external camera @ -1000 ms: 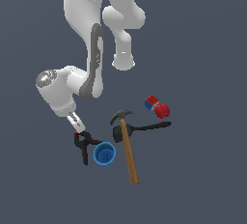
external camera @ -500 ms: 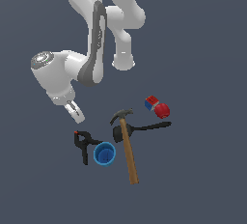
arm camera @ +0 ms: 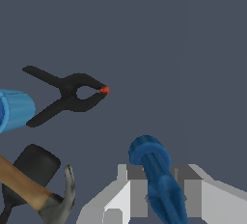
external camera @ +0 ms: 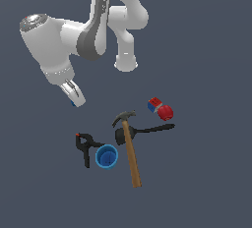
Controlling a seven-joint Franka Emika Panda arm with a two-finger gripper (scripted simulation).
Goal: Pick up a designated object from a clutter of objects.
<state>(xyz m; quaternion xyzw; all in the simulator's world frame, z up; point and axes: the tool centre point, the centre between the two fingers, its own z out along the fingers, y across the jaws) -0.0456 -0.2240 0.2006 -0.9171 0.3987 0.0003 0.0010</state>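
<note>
The hand (arm camera: 161, 194) is clamped on the small blue piece (arm camera: 157, 179), raised clear above the clamp (external camera: 84, 146), cup (external camera: 107, 156) and hammer (external camera: 129, 146). The pick looks essentially done.

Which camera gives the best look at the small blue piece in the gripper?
The wrist view: the blue piece sits large between the gripper fingers. The exterior view shows only a blue sliver at the raised gripper.

Open grey floor surrounds the raised white gripper (external camera: 75, 96). Below it, the black clamp with red tip (external camera: 84, 146) touches the round blue cup (external camera: 107, 156), crowded by the wooden-handled hammer (external camera: 130, 146) lying across the black spatula (external camera: 142, 131).
</note>
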